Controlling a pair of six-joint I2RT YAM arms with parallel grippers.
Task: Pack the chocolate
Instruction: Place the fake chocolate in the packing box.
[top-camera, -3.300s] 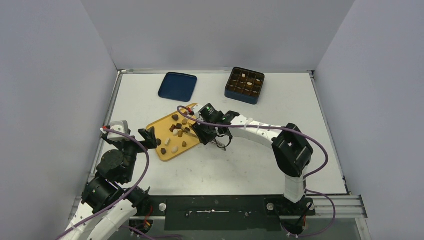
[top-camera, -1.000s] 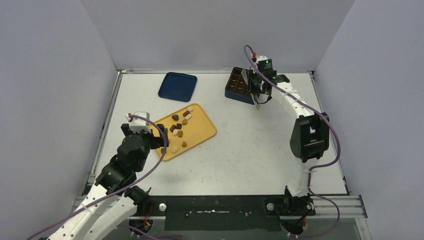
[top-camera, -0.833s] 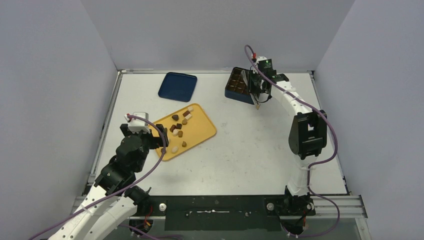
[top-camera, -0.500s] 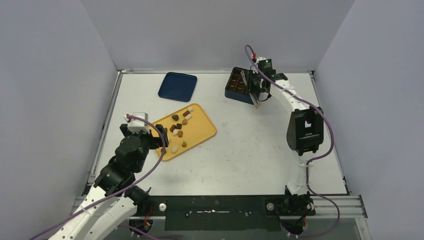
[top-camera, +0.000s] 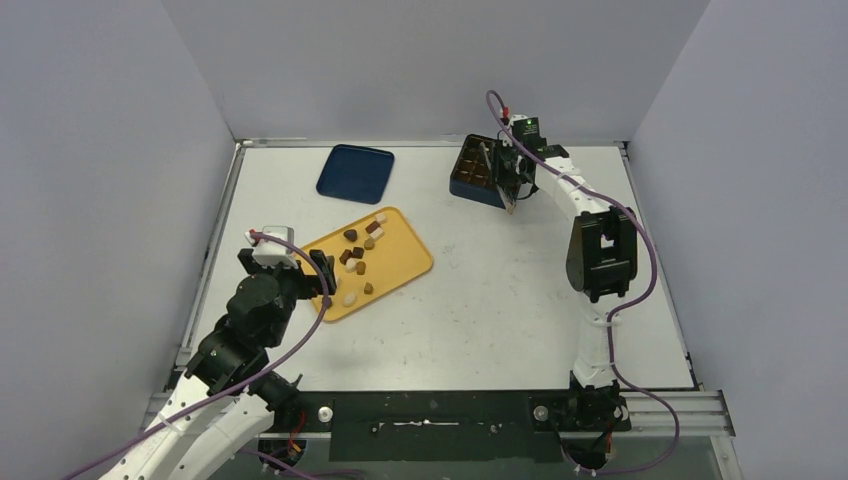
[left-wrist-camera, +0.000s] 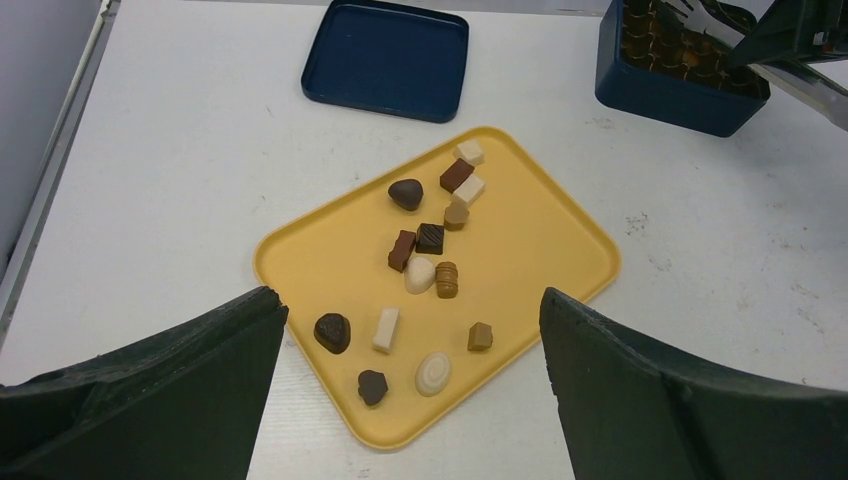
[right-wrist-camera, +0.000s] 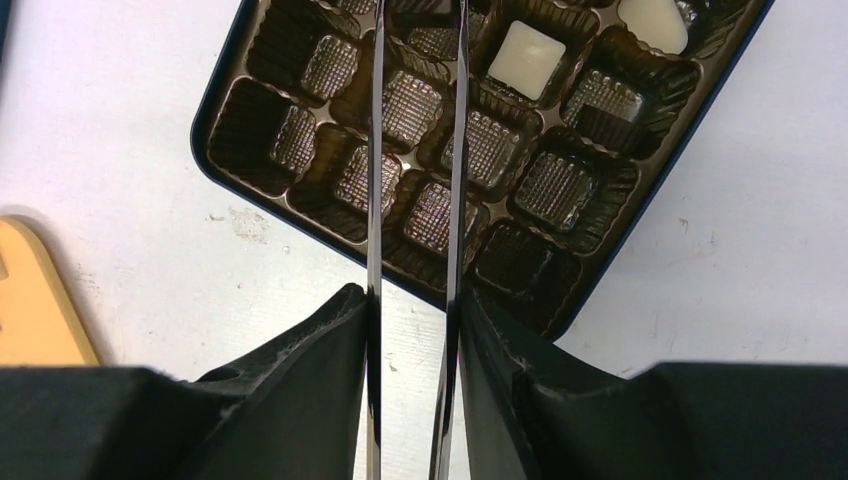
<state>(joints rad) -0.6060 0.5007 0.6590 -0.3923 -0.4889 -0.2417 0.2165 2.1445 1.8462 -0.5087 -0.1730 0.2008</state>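
Right arm (top-camera: 570, 188): white shells, black joints; purple cable (top-camera: 653, 268); green wrist light (top-camera: 527, 126).

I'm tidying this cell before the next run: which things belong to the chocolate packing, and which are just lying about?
In the job:
chocolate pieces
yellow tray that holds them
dark blue gridded box

Lying about:
blue lid, flat, apart from both tray and box

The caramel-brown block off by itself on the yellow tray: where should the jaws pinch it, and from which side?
Probably across two opposite flat sides of the caramel-brown block, coming straight down from above. It lies low and flat on the yellow tray, so a sideways approach could scrape the tray. Bare tray shows all round it; the nearest piece, a white oval chocolate, lies apart.
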